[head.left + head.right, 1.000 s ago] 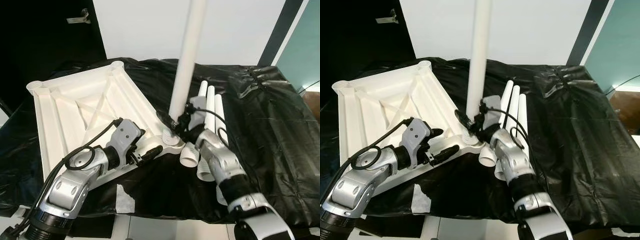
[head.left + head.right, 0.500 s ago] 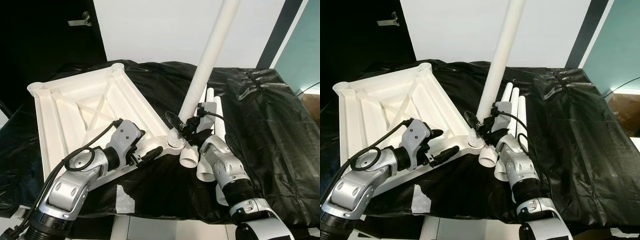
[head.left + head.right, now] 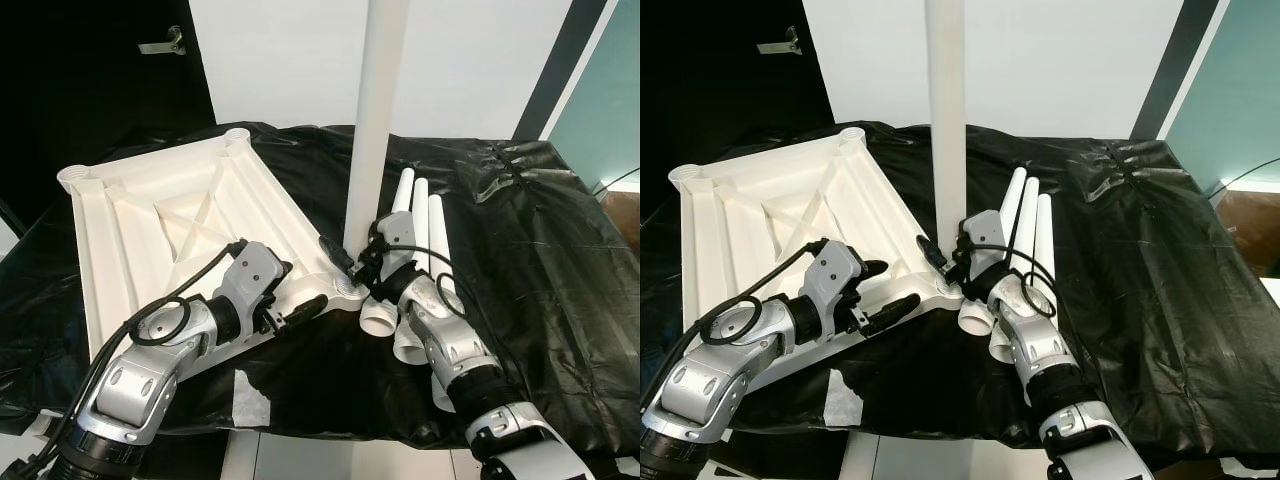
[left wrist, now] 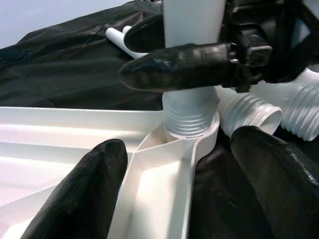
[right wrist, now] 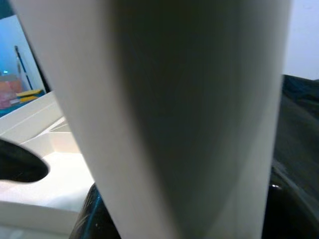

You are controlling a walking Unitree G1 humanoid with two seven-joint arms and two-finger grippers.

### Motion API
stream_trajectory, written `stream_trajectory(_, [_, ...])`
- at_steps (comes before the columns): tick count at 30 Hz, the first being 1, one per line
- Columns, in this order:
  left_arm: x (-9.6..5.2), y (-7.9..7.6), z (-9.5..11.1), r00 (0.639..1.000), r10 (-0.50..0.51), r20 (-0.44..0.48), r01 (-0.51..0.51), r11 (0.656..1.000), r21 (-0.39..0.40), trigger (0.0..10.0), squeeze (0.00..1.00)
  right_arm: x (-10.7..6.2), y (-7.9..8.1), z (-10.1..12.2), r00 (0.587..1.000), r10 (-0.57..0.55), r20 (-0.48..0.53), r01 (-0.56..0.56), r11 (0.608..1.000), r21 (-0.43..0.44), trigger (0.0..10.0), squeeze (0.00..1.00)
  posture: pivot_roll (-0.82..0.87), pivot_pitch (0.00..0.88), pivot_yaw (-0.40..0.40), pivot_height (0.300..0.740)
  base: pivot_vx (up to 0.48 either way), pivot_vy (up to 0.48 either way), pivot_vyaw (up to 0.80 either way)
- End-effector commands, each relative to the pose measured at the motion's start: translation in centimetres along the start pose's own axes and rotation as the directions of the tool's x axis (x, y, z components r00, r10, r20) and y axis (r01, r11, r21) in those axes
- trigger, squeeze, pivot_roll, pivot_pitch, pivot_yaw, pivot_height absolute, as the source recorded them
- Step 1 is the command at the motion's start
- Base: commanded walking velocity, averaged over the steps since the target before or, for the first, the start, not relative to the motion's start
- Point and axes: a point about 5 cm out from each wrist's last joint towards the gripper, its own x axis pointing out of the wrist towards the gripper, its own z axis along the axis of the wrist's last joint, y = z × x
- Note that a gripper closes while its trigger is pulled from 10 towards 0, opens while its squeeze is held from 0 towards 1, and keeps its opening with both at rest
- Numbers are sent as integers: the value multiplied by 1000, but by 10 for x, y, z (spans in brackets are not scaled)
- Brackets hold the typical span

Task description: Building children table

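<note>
On the black plastic sheet [image 3: 540, 250] before you, the white ribbed plastic tabletop [image 3: 150, 220] lies upside down at the left. Your left gripper [image 3: 300, 310] hovers above its near edge, fingers spread, one on either side of the rim close to the corner socket [image 4: 192, 137]; it grips nothing. Just beyond those fingertips, the long white plastic leg tube [image 3: 375, 110] stands upright with its threaded end [image 4: 189, 117] seated in that corner socket. How far the thread has gone in you cannot judge, though several ridges show above the socket's lip. Your right gripper [image 3: 355, 262] is pinched on the tube low down, just above the thread; one black finger [image 4: 179, 67] crosses the front of the tube in the left wrist view. To the right of the socket, three more white leg tubes [image 3: 420, 215] lie side by side on the sheet, their open threaded ends [image 4: 249, 112] toward you, partly under your right arm.
</note>
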Motion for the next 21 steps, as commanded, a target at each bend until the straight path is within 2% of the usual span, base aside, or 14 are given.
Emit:
stream_trajectory(1, [1, -1, -3, 1000, 10, -20, -10, 1000, -4, 10000, 0, -15, 5, -32, 991, 24, -135, -17, 998, 57, 10000, 0, 49, 0, -26, 740, 0, 0, 0])
stream_trajectory(7, [1, -2, -3, 1000, 6, -23, -6, 1000, -4, 10000, 0, -18, 3, -35, 990, 20, -139, -12, 998, 57, 10000, 0, 47, 0, -21, 740, 0, 0, 0])
stream_trajectory(10, [0, -3, -14, 994, -2, -111, 6, 999, 34, 10000, 0, -19, -5, -36, 990, -27, -140, 43, 993, 113, 10000, 0, 47, 0, -17, 740, 0, 0, 0])
stream_trajectory(15, [0, -6, -26, 986, -8, -167, 16, 999, 47, 10000, 0, -16, -11, -31, 991, -62, -121, 77, 990, 122, 10000, 0, 46, 0, -17, 740, 0, 0, 0])
stream_trajectory(19, [1, -6, -26, 988, 4, -156, 2, 999, 40, 10000, 0, -15, -12, -28, 991, -52, -119, 65, 993, 102, 10000, 0, 46, 0, -22, 740, 0, 0, 0])
stream_trajectory(21, [2, -5, -23, 990, 9, -139, -5, 1000, 29, 10000, 0, -15, -9, -28, 993, -3, -115, 14, 995, 97, 10000, 0, 46, 0, -22, 740, 0, 0, 0])
